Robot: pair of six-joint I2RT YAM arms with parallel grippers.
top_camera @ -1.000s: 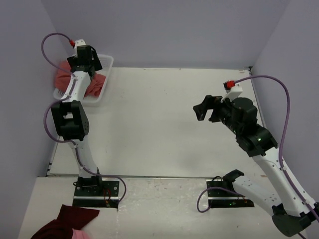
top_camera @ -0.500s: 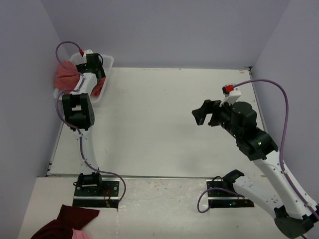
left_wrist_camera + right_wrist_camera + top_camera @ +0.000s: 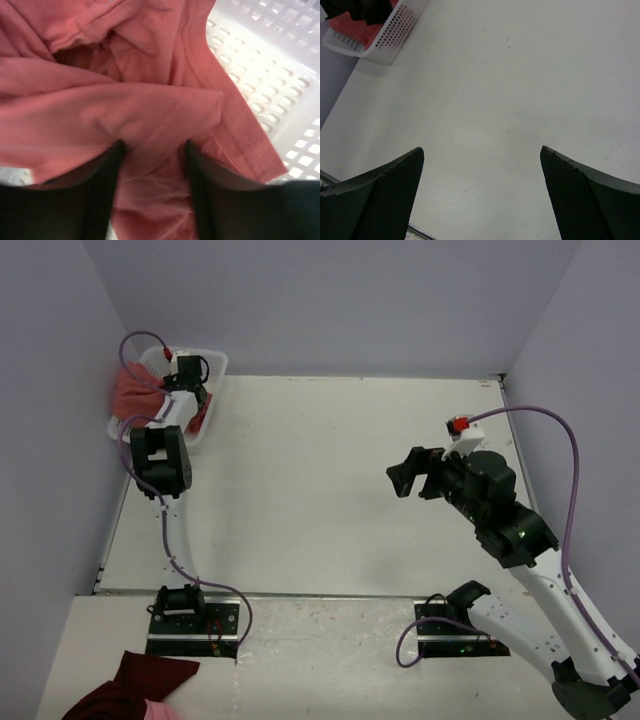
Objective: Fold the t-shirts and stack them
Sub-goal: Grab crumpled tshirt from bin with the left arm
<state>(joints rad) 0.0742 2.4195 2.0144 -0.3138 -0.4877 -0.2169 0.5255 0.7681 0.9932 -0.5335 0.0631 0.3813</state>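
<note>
While my left hand (image 3: 153,150) straddles a fold of the t-shirts (image 3: 100,100) heaped in the basket (image 3: 280,100), I cannot tell whether it grips. It could snag several layers and drag the basket along. My right hand (image 3: 481,148) hangs wide open over the table (image 3: 520,75).

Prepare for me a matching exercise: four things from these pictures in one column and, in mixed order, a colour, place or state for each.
1. t-shirts
2. basket
3. right gripper
4. maroon cloth

a. white, far left corner of the table
b. open, above the table
c. salmon-red, bunched in the basket
d. bottom left of the top view

Pairs: 1-c, 2-a, 3-b, 4-d
</note>
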